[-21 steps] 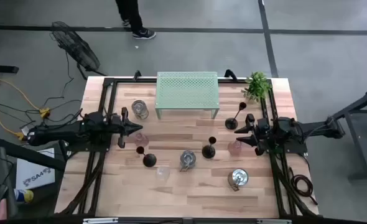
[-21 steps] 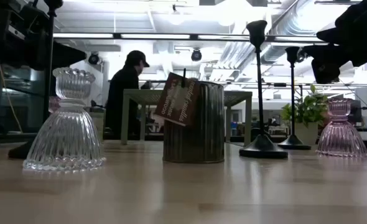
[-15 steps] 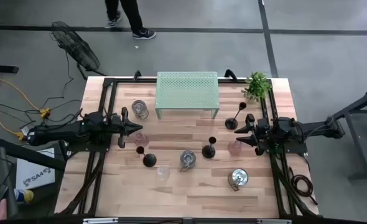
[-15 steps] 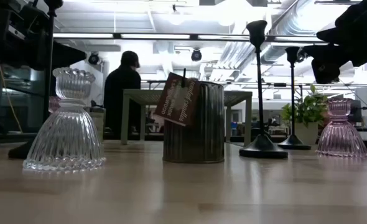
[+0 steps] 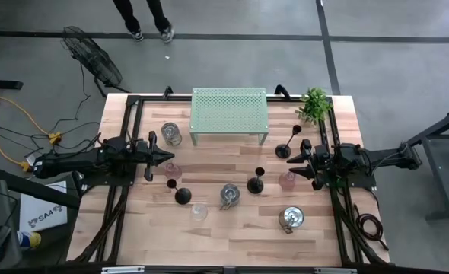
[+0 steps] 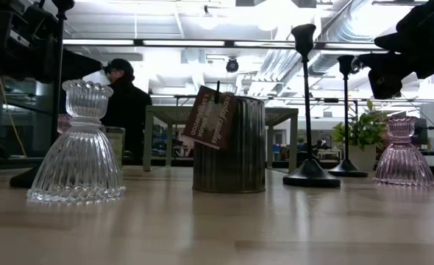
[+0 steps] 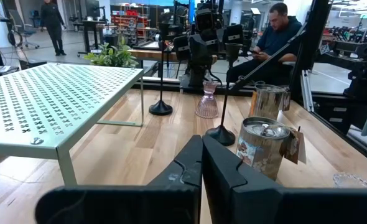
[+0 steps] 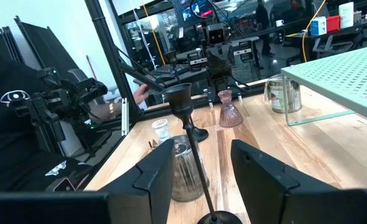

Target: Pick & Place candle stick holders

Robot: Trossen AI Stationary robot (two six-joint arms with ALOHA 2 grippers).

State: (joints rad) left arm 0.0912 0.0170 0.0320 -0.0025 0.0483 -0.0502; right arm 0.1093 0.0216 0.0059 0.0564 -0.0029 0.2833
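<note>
Against the earlier frames I log one change: the person (image 5: pixel 142 17) beyond the table has walked on; arms and wares are unmoved. Right gripper (image 5: pixel 295 161): fingers part open, holding nothing, arm lying level above the table; a black candlestick (image 5: pixel 255 182) stands ahead of it, another (image 5: pixel 285 148) just beside its tip, a pink glass cup (image 5: pixel 288 180) under it. Left gripper (image 5: pixel 166 157): fingers pressed together, empty, arm level, a silvery jar (image 5: pixel 171 134) near its tip beside the green shelf (image 5: pixel 229 111).
</note>
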